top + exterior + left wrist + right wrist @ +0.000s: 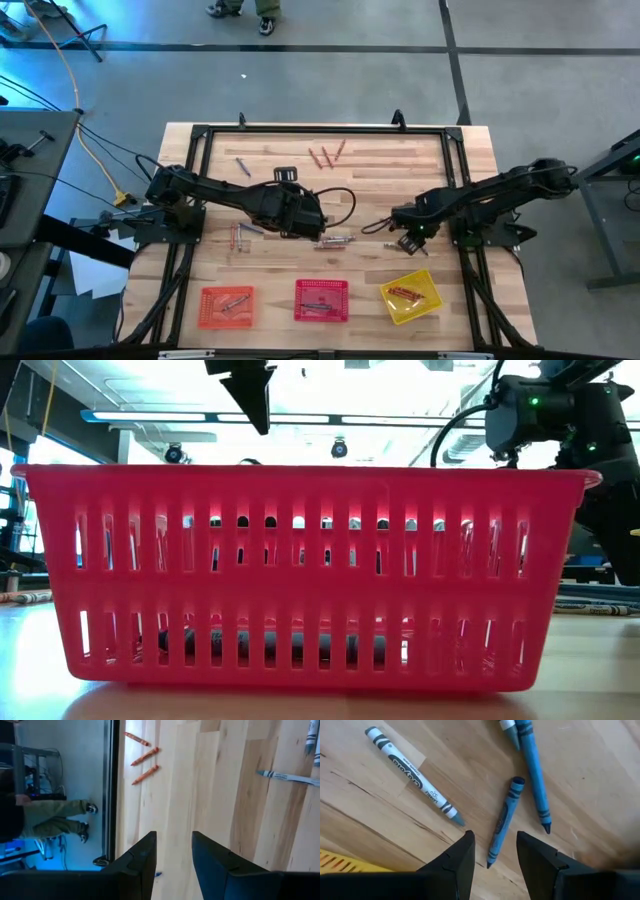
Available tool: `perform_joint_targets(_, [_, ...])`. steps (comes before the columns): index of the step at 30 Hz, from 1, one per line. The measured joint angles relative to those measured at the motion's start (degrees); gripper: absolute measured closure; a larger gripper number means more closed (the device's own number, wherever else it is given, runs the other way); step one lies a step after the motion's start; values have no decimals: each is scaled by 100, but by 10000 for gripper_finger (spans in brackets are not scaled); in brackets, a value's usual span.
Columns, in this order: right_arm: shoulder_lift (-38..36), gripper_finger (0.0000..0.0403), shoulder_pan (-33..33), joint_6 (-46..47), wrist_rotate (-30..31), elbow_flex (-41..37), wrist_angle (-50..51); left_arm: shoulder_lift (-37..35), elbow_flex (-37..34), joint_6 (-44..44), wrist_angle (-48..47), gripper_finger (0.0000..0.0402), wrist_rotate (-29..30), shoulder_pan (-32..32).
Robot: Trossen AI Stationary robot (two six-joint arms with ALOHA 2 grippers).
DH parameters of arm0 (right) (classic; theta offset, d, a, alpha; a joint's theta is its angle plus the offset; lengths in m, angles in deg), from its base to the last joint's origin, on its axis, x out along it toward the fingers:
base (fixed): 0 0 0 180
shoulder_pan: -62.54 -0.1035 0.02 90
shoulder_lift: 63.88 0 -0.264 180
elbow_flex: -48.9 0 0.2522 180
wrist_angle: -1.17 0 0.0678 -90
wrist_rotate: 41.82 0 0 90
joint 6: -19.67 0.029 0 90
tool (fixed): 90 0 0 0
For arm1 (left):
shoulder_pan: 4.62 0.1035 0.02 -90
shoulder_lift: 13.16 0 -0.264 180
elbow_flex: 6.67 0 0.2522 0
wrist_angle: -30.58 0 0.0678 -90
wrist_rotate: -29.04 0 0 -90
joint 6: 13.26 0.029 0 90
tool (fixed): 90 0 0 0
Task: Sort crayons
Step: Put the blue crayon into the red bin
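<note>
Crayons lie scattered on the wooden table: three reddish-orange ones (326, 155) at the far side, a bluish one (243, 165), a small cluster (240, 236) at the left, and grey ones (335, 242) at mid-table. My left gripper (174, 836) hangs open above bare wood near the table's middle (322, 228), with nothing between its fingers. My right gripper (494, 836) points down, open, right of centre (403, 240). Its fingers stand on either side of the lower end of a blue crayon (502, 822) lying flat. A second blue crayon (535, 775) and a grey one (412, 775) lie beside it.
Three mesh baskets stand along the near edge: orange (227, 305), red (321, 300) and yellow (410, 295), each with crayons inside. The yellow basket's corner (340, 862) is close to my right gripper. A black frame (300, 128) borders the table. A person's legs (65, 817) show beyond the far edge.
</note>
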Motion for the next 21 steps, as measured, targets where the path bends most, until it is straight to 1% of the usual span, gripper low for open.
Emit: perform_joint_targets(21, [-6, 265, -37, 809, 20, -692, -1206, 2, 0, 114, -171, 293, 139, 0])
